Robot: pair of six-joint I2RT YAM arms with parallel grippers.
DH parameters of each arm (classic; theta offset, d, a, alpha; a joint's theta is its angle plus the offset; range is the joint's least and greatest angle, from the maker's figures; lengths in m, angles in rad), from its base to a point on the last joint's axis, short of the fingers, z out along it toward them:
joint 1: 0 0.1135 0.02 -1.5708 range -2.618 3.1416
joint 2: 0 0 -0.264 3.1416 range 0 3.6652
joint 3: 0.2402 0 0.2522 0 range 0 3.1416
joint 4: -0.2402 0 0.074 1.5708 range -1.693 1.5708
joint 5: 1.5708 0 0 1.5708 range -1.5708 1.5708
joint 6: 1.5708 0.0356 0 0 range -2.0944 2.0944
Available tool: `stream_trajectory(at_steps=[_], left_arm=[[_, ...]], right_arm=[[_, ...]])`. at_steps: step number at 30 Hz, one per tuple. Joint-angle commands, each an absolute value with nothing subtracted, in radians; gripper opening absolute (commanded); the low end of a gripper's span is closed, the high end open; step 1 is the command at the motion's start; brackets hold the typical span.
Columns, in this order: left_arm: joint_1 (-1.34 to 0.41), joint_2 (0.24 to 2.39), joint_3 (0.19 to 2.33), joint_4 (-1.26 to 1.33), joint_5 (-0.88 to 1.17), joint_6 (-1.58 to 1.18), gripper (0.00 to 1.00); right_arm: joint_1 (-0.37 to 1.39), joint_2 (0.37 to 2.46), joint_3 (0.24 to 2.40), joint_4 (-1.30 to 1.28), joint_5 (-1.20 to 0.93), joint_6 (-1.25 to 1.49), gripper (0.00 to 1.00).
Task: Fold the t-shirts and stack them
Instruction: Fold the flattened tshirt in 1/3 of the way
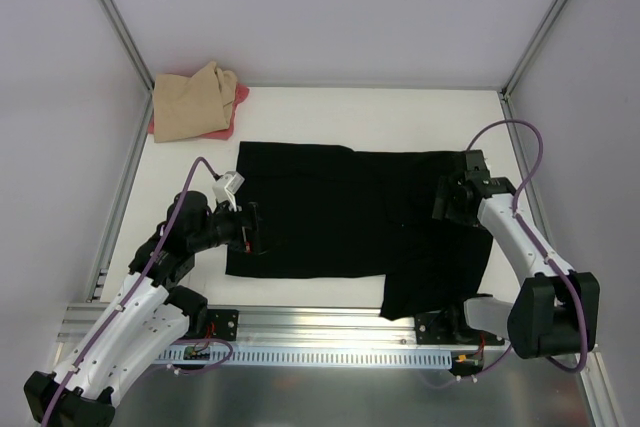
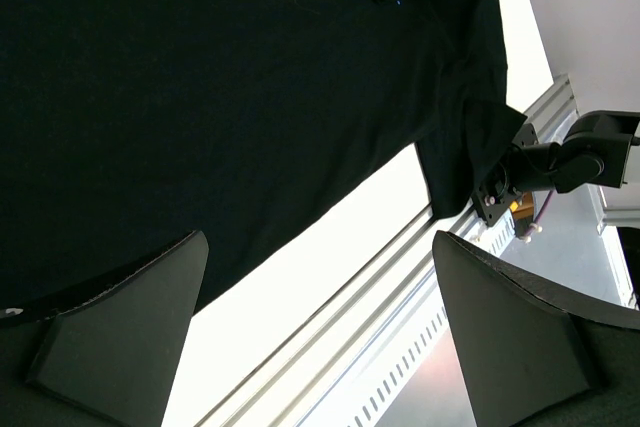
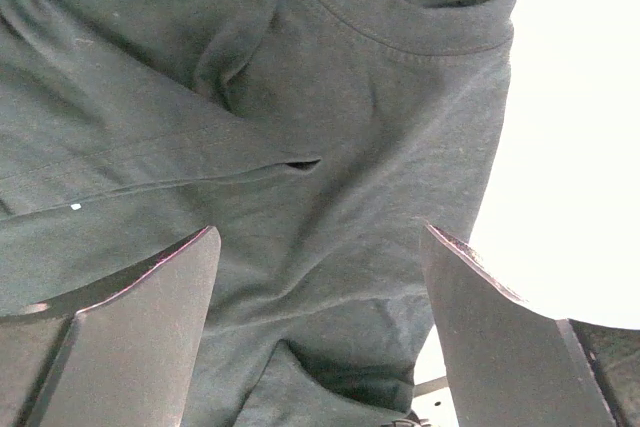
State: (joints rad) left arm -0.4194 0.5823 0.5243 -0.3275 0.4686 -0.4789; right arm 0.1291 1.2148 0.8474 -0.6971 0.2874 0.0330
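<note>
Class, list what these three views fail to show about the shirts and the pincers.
- Pink-red shirt: top view, mostly buried under the tan shirt.
- Left pincer: top view, black on the black shirt, contact unclear.
- Black shirt's outline: both wrist views, cut off by frame edges.
- Right pincer: top view, fingertips hidden by its own wrist.
</note>
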Motion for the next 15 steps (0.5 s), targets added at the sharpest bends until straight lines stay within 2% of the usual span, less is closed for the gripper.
stream_trajectory(at_steps=[1,10,15], left_arm=[[-0.426,0.577,0.514,-0.301,0.489,-0.465,0.99],[-0.425,0.568,0.512,-0.305,0.489,-0.466,0.99],[-0.426,0.569,0.511,-0.302,0.488,-0.466,0.99]], right_arm=[[0.133,1.219,0.890,-0.739,0.339,0.035,0.86],[0.091,1.278,0.850,-0.566,0.197,0.153,0.86],[0.035,1.148,0.720,-0.341,0.040,0.339,0.86]])
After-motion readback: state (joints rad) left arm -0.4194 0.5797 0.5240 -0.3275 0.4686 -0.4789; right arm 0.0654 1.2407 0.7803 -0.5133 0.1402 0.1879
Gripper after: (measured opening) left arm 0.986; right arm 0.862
